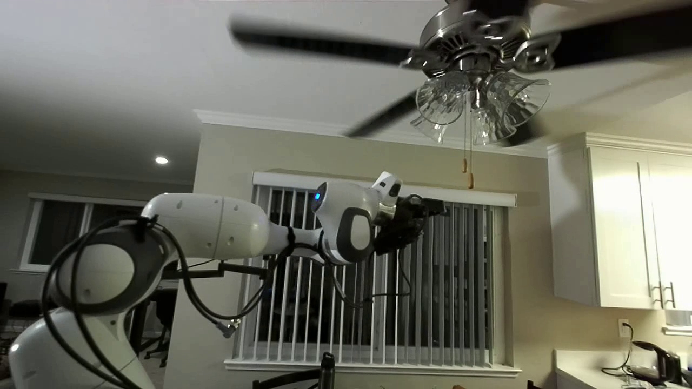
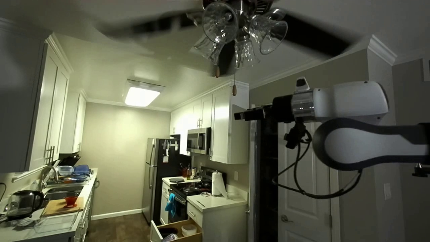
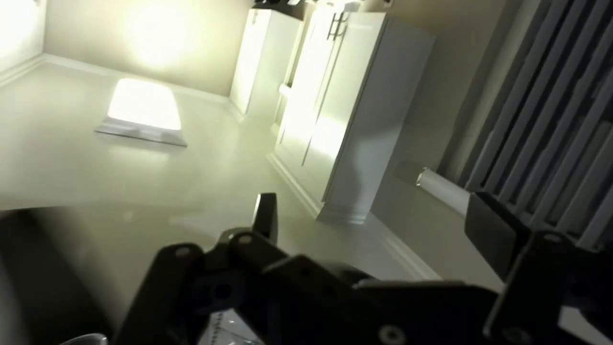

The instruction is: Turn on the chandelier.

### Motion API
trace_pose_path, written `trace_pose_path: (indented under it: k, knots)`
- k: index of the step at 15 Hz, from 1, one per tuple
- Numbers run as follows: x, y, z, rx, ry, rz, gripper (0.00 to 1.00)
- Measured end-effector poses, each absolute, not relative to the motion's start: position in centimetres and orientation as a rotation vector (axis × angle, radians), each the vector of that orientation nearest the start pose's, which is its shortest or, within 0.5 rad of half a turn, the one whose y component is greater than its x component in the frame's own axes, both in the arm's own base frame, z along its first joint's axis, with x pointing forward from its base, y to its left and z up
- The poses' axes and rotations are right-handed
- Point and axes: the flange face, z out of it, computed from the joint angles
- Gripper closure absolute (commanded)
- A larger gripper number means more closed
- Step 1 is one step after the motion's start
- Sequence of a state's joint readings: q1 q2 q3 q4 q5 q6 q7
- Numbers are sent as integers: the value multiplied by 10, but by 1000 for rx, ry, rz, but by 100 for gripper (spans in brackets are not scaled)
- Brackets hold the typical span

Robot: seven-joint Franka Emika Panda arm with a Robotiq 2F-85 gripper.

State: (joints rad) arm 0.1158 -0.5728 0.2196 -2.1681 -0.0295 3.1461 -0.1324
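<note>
The chandelier is a ceiling-fan fixture at the top of both exterior views point(image 1: 478, 65) point(image 2: 247, 48), with clear glass shades on a silver hub. Its shades look unlit and its dark blades are blurred. Two thin pull chains hang from it, ending in wooden pulls: the lower pull point(image 1: 471, 180) point(image 2: 234, 90) and the higher pull point(image 1: 464, 165) point(image 2: 217, 72). In the wrist view, part of a glass shade point(image 3: 232, 330) shows at the bottom; the chains are out of view there. My gripper point(image 1: 442, 207) point(image 2: 238, 116) point(image 3: 380, 225) is open and empty, below both pulls and apart from them.
A blurred fan blade point(image 3: 52, 268) is close by in the wrist view. White cabinets point(image 1: 619, 227) stand beyond the fan. A window with vertical blinds point(image 1: 373, 270) is on the wall. A lit ceiling panel point(image 2: 141, 96) and an open drawer point(image 2: 178, 230) are in the kitchen.
</note>
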Motion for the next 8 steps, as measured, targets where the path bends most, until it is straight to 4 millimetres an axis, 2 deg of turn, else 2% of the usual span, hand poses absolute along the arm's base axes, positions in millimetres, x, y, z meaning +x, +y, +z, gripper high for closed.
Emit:
trace_pose_path:
  k: [3,5,8]
  knots:
    - [398,154,803,-2103,-439,-2304,0]
    - [408,151,813,-2068,-356,-2355,0]
    - [404,174,827,-2014,-350,-2376,0]
